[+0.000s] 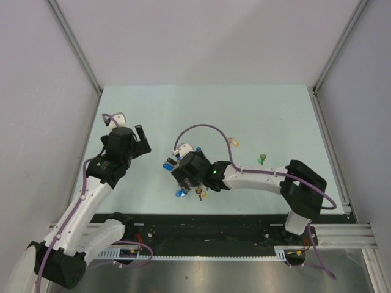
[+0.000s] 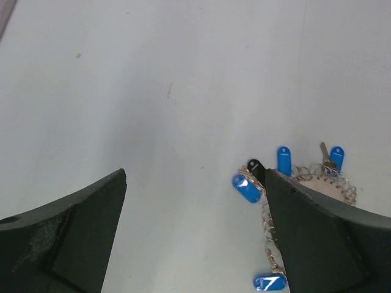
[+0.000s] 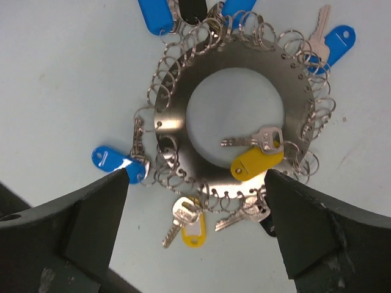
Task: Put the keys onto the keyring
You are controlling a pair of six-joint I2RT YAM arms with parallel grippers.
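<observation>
The keyring [image 3: 177, 116] is a flat metal ring edged with many small split rings, grey keys and blue and yellow tags. It lies on the table. My right gripper [image 3: 197, 183] is open and hovers right above it, a finger on each side, holding nothing. In the top view the right gripper [image 1: 187, 179] covers most of the keyring [image 1: 167, 165]. A yellow-orange key [image 1: 233, 141] and a green key [image 1: 262, 159] lie loose on the table to the right. My left gripper [image 1: 142, 141] is open and empty, left of the keyring [image 2: 247, 188].
The pale green table [image 1: 275, 116] is walled by grey panels on three sides. A purple cable [image 1: 204, 128] arches over the right wrist. A black rail [image 1: 201, 229] runs along the near edge by the arm bases.
</observation>
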